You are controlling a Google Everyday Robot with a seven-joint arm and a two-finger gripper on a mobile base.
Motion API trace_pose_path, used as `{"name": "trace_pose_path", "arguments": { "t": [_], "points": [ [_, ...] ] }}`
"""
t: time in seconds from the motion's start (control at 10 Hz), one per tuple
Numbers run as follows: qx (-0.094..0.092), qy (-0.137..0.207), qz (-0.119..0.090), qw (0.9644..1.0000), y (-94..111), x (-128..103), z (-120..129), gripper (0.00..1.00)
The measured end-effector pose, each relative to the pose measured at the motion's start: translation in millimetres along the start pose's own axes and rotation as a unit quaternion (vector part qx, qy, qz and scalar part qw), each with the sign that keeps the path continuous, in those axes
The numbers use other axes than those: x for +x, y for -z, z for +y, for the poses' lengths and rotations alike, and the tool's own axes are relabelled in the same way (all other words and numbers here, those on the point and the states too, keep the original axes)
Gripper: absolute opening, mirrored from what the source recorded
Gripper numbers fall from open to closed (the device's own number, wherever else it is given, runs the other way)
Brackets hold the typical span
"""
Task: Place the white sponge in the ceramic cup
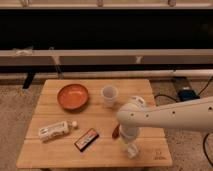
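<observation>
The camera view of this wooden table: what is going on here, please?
A white robot arm reaches in from the right and points its tool down near the front edge of the table, beside a brown oval thing. A pale lump at the tool's tip may be the white sponge; whether it is held I cannot tell. The ceramic cup stands further back, beside the orange bowl.

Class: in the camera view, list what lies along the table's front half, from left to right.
White tube → dark packet → brown object → hand, lowered at the front right.
</observation>
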Motion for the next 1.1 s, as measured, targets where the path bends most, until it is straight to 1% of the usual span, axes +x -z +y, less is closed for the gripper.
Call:
{"name": "trace_pose_path", "arguments": {
  "t": [0.1, 0.2, 0.3, 0.4, 0.5, 0.7, 0.8, 0.9, 1.0, 1.1],
  "points": [
    [0.001, 0.005, -0.016, 0.9999, 21.6, -8.9, -1.9, 0.00],
    [0.003, 0.011, -0.041, 0.9991, 52.5, -25.7, -5.5, 0.00],
    [0.004, 0.019, -0.066, 0.9977, 78.0, -44.5, -6.3, 0.00],
    [0.005, 0.028, -0.092, 0.9953, 104.7, -67.9, -6.0, 0.00],
    [0.005, 0.038, -0.114, 0.9927, 124.7, -90.8, -5.0, 0.00],
    [0.000, 0.062, -0.160, 0.9852, 158.2, -143.0, 0.3, 0.00],
    [-0.001, 0.071, -0.177, 0.9816, 172.7, -162.7, 1.3, 0.00],
    [0.002, 0.082, -0.196, 0.9772, 192.6, -184.8, -0.9, 0.00],
    [0.009, 0.092, -0.212, 0.9729, 209.1, -206.1, -6.3, 0.00],
    [0.014, 0.094, -0.219, 0.9711, 216.1, -217.4, -12.9, 0.00]
  ]
}}
